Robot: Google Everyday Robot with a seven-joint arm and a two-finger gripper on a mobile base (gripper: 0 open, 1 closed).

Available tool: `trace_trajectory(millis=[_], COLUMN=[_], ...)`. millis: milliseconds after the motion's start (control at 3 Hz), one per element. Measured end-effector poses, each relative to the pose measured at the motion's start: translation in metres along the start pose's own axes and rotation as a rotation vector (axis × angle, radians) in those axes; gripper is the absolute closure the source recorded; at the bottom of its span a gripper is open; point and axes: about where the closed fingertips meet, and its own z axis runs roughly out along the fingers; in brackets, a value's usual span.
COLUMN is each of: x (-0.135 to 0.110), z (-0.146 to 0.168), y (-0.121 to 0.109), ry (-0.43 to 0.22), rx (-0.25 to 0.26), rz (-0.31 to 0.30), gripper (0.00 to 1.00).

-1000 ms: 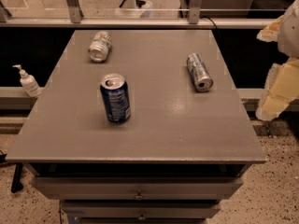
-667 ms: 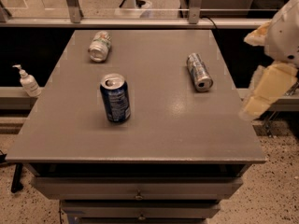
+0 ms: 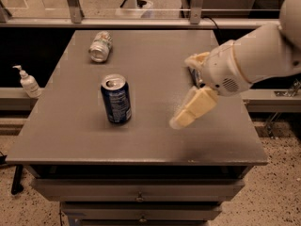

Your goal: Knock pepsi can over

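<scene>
**Hidden, cut off, unreadable**

Cream two-finger gripper (image 3: 182, 91), fingers spread, is smeared over the right half of the grey table (image 3: 70, 135) and hides most of the lying silver-and-blue can (image 3: 193, 75). White robot arm (image 3: 263, 55) cut by right edge. Lettering on upright dark blue pepsi can (image 3: 116, 99) unreadable. Grey drawer unit (image 3: 94, 189) cut at bottom.

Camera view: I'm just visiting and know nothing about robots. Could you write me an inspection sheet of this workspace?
Surface: grey table, with drawers beneath.
Job's things: pepsi can stands upright, left of centre.
Clutter: pale can lies on its side at the back; another can is mostly hidden behind the arm.
Grippers: gripper is open, above the table to the right of the pepsi can and apart from it.
Cables: dark cable behind the table.
Surroundings: pump bottle on the left ledge; speckled floor.
</scene>
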Motion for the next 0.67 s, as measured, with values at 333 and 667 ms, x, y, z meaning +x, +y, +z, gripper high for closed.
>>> trace_trajectory(millis=[333, 667], x=[-0.053, -0.104], z=[0.039, 0.064], y=[0.003, 0.015], ry=[-0.238, -0.455], rx=[-0.032, -0.075], rz=[0.015, 0.048], gripper=[0.0, 0.0])
